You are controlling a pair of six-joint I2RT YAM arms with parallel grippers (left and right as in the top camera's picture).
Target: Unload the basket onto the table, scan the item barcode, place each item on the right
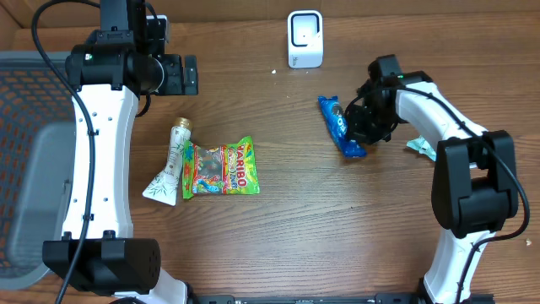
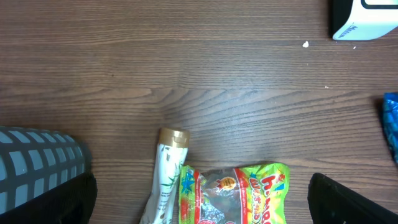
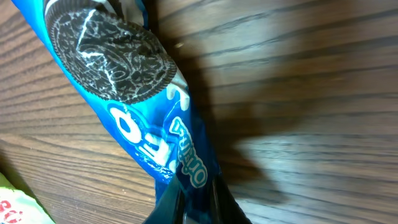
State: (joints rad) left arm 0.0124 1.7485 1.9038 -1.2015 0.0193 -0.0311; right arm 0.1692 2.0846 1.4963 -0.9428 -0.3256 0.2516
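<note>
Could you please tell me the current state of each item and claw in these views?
Right claw: shut on the Oreo packet.
Left claw: open, holding nothing.
Oreo packet: pinched at one end by the right claw.
Haribo bag: lying flat on the table.
White tube: lying down, gold cap on, touching the Haribo bag.
Barcode scanner: standing upright at the table's far edge.

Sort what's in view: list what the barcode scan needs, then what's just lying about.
For the job: Oreo packet, pinched in the right end effector; white scanner.
Lying about: Haribo bag; cream tube; teal wrapper; grey mesh basket.
</note>
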